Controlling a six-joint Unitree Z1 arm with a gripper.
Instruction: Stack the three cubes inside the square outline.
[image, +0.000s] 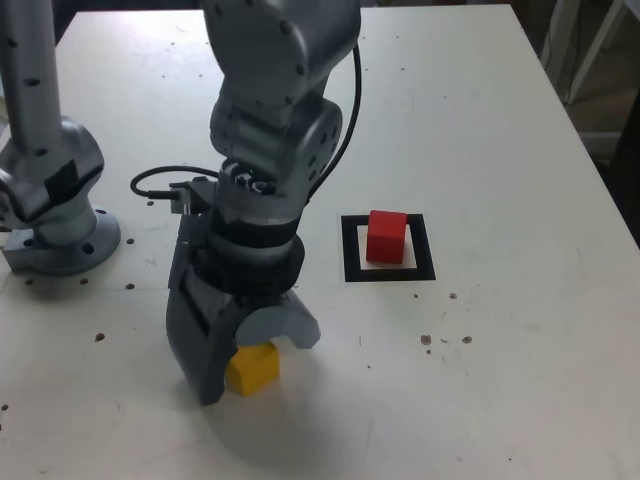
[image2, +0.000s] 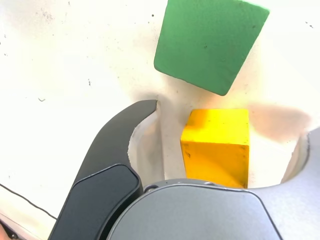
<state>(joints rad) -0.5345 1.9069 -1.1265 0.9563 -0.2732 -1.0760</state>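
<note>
Yellow cube (image2: 215, 150) between wide-apart fingers (image2: 145, 135), ungripped.
Centre it, then close; mind the green cube (image2: 210, 45), seemingly just beside, around twelve o'clock in the wrist view.

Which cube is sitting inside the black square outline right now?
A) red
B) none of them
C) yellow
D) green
A: the exterior view shows the red cube within the black square outline, while the yellow cube is between the open jaws of the gripper and the green cube lies beyond it in the wrist view.
</note>
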